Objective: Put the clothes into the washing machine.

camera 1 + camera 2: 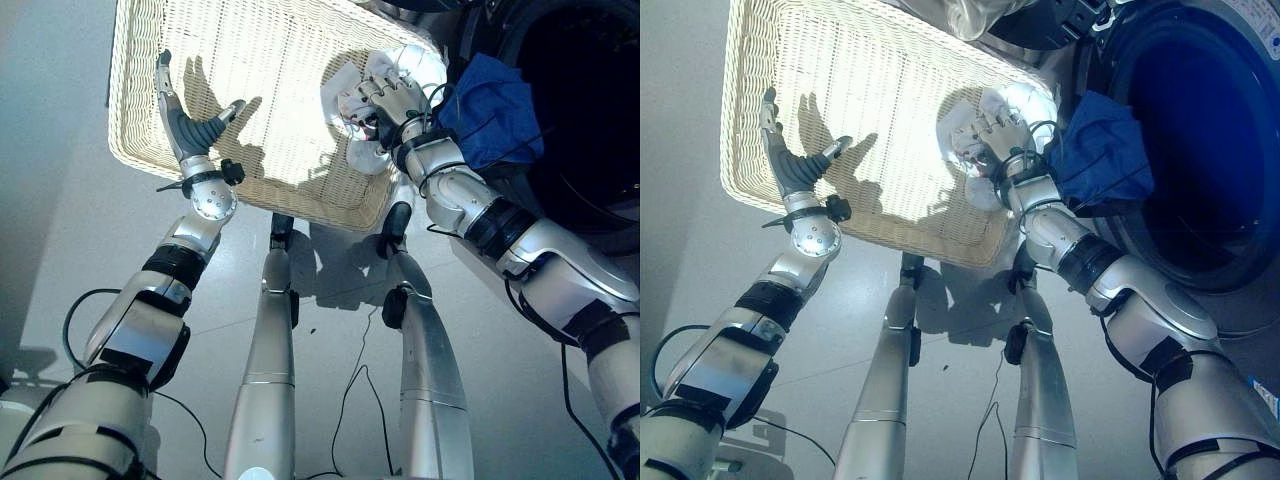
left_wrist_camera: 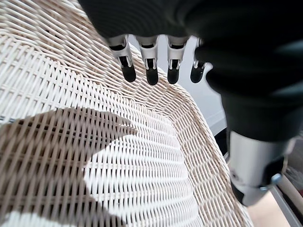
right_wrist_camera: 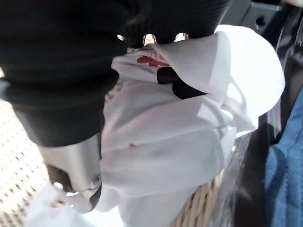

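A crumpled white cotton garment (image 1: pixel 372 150) is under the right hand's open fingers at the pale woven wicker basket (image 1: pixel 250 60)'s corner nearest the dark round washing machine drum (image 1: pixel 1210 130).

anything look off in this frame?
One thing: a blue cloth hangs over the lip of the washing machine's dark door opening, half in, half out. Otherwise the right hand is open over a white garment at the corner of the white wicker basket; the left hand hovers open.

Both head eyes look down on the same wicker basket (image 1: pixel 250 80) and washing machine (image 1: pixel 1200 150); each wrist camera peers along its own fingers, very close, basket weave shared between them
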